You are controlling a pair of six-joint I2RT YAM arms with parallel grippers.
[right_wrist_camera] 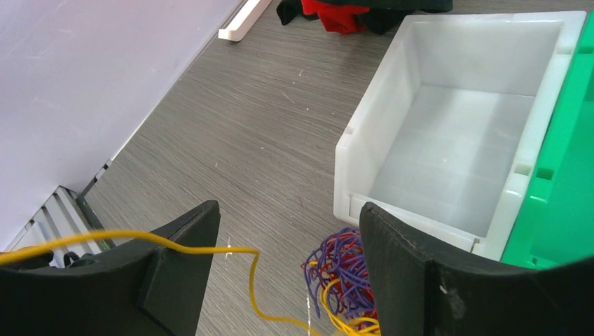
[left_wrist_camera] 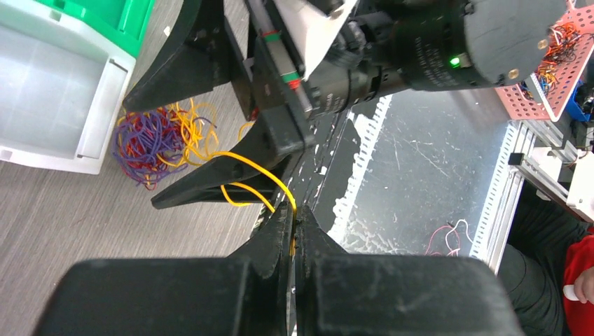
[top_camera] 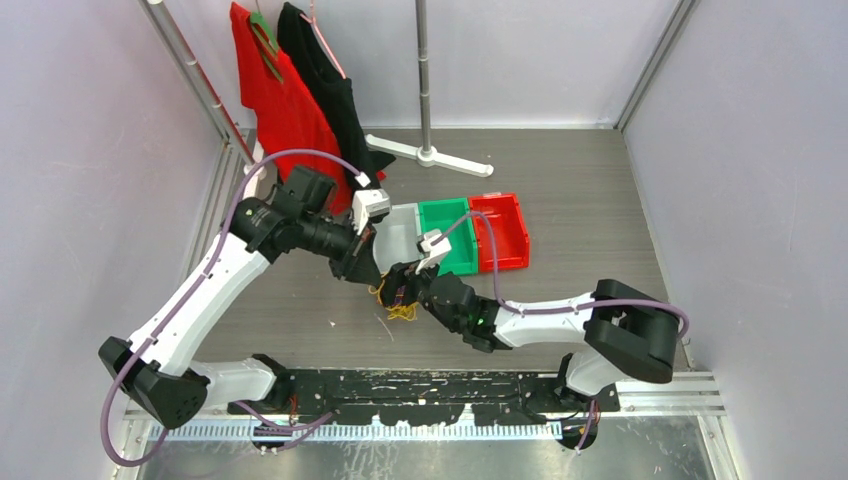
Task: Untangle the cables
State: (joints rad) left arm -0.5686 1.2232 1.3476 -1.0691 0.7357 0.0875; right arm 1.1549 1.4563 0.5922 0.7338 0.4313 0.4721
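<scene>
Beside the white bin (right_wrist_camera: 448,140), the wad of purple, yellow and red cables (left_wrist_camera: 147,143) lies on the tabletop (right_wrist_camera: 245,126); the left gripper (left_wrist_camera: 293,217) pinches a yellow strand (right_wrist_camera: 238,249) leading out of it, and the right gripper (right_wrist_camera: 288,213), open astride that strand, should probably close on it nearer the wad.

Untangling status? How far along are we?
Done: nothing separated yet; the white bin is empty. In hand: left gripper pinches one yellow cable leading toward the wad, right gripper open astride it. Left: purple, yellow and red strands all knotted in that wad.
</scene>
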